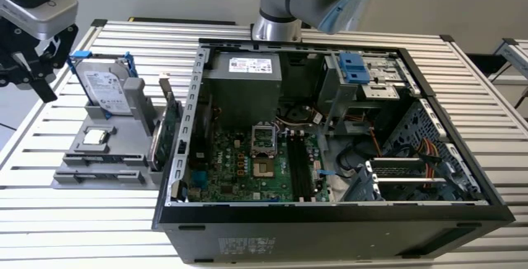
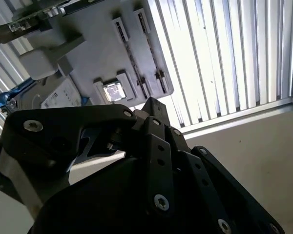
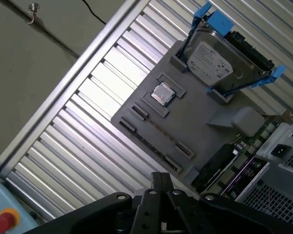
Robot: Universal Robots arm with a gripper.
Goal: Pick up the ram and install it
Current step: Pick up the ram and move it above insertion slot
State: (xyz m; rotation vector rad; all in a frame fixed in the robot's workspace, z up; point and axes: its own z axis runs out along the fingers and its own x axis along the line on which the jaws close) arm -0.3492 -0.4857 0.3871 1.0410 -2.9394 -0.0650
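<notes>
Hovering with the gripper (image 1: 46,89) pinched closed on nothing, up beyond the hard drive (image 1: 106,89), off the outer corner of the grey fixture (image 1: 74,179); same closed tips in the first wrist view. No contact yet with the ram (image 3: 161,131); judged to be one of the two thin strips standing on edge in the fixture, past the processor chip (image 3: 162,93) from the hard drive; long axis parallel to the hard drive's long side. Counted: two rams, one hard drive, one processor chip, one expansion card (image 1: 169,134) between hard drive and open computer case (image 1: 330,216), two pairs of holder clips (image 3: 139,112), one gripper.
</notes>
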